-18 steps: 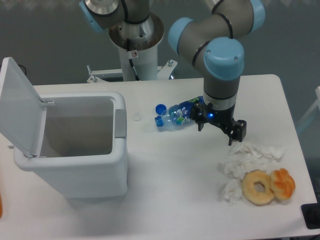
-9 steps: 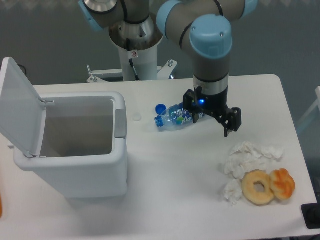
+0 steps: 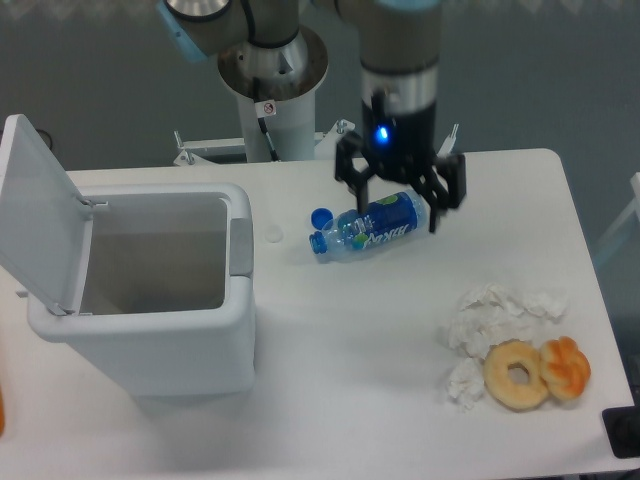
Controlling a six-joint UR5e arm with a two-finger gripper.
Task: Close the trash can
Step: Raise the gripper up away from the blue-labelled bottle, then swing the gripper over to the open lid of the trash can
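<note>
The white trash can [image 3: 190, 330] stands at the left of the table with its hinged lid [image 3: 40, 215] swung up and open at its left side; the inside shows as empty. A grey latch tab [image 3: 241, 247] sits on its right rim. My gripper [image 3: 398, 195] hangs open and empty above the table, just over the right end of a lying plastic bottle [image 3: 365, 230], well to the right of the can.
A blue bottle cap [image 3: 322, 217] lies beside the bottle. Crumpled white tissues [image 3: 495, 310], a doughnut [image 3: 518, 375] and an orange pastry [image 3: 565, 368] lie at the front right. The robot base [image 3: 272, 100] stands behind the table.
The gripper has moved up and to the left, from beside the tissues to above the bottle. The trash can and lid have not moved.
</note>
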